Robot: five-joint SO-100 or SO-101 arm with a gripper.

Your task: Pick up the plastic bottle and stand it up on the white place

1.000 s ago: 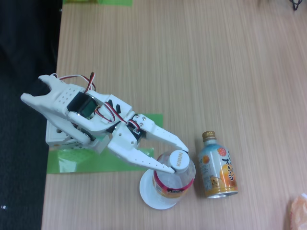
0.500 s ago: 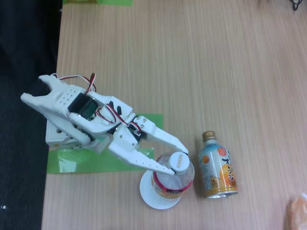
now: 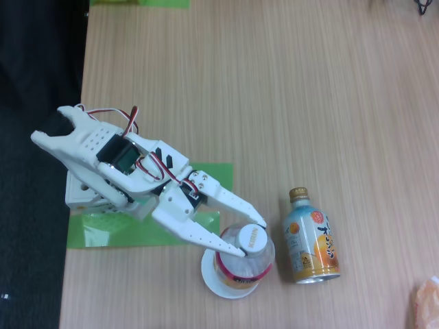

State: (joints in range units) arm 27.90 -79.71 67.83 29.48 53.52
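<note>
on the white place (image 3: 214, 282) the plastic bottle (image 3: 243, 259) stands, jaws gripping it beside its cap; a careless withdrawal might topple it.

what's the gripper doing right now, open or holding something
Gripper: fingers closed on either side of the bottle neck near the cap; they are gripping it.

The plastic bottle (image 3: 243, 264) hides most of the white place (image 3: 214, 282).
</note>
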